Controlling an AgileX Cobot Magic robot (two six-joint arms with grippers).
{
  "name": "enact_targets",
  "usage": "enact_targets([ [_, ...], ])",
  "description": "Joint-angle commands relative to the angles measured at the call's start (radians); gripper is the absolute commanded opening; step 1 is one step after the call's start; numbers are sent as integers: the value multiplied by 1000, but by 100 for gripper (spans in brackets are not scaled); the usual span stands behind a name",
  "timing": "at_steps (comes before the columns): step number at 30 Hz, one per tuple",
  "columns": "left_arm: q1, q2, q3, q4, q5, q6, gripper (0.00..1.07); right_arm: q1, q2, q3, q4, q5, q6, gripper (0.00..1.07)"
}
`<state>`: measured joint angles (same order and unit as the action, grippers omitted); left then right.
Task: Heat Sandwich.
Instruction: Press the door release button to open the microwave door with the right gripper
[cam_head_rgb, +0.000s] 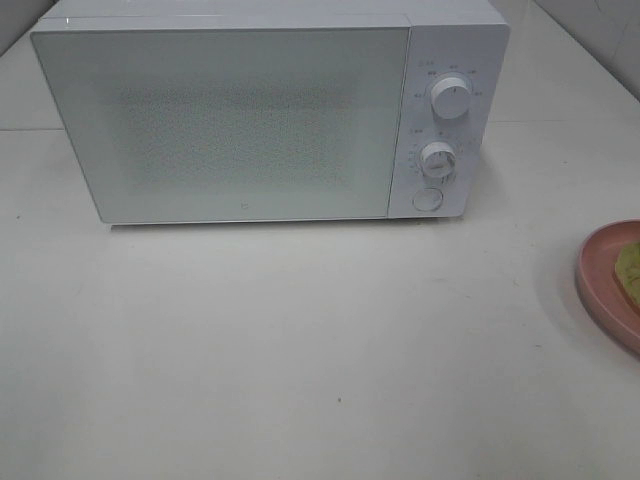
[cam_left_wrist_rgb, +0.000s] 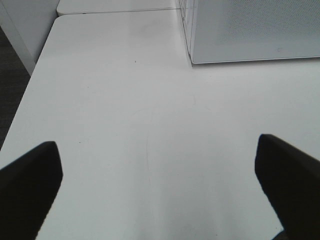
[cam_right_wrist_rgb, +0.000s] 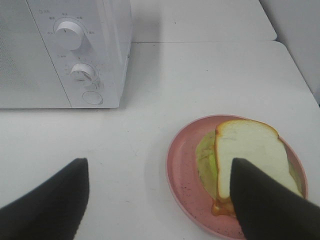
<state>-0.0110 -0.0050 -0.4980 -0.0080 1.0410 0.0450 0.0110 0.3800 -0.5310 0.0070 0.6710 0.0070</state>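
A white table (cam_head_rgb: 300, 350) carries a closed white microwave (cam_head_rgb: 220, 120) toward its back edge. A pink plate (cam_right_wrist_rgb: 181, 155) sits near the table's right edge, in front of and to the right of the oven's dials. The sandwich (cam_right_wrist_rgb: 250, 145) lies on that plate. The left gripper (cam_left_wrist_rgb: 157, 167) hangs spread wide over bare tabletop near the left edge, empty. The right gripper (cam_right_wrist_rgb: 160, 172) hangs likewise released, grasping nothing, with one finger above the sandwich.

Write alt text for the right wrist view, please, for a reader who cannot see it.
A pale-bread sandwich lies on a round pink plate on a white table, with the open right gripper in the foreground. A white microwave with two dials stands nearby.
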Motion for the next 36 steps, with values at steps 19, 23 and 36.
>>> enact_targets([
  [19, 3, -28, 3, -2, -4, -3, 104, 2, 293, -9, 3, -246, 2, 75],
  [23, 3, -28, 3, -2, -4, -3, 104, 2, 346, -9, 3, -296, 2, 75],
  [36, 3, -28, 3, -2, -4, -3, 104, 2, 533, -9, 3, -467, 2, 75],
])
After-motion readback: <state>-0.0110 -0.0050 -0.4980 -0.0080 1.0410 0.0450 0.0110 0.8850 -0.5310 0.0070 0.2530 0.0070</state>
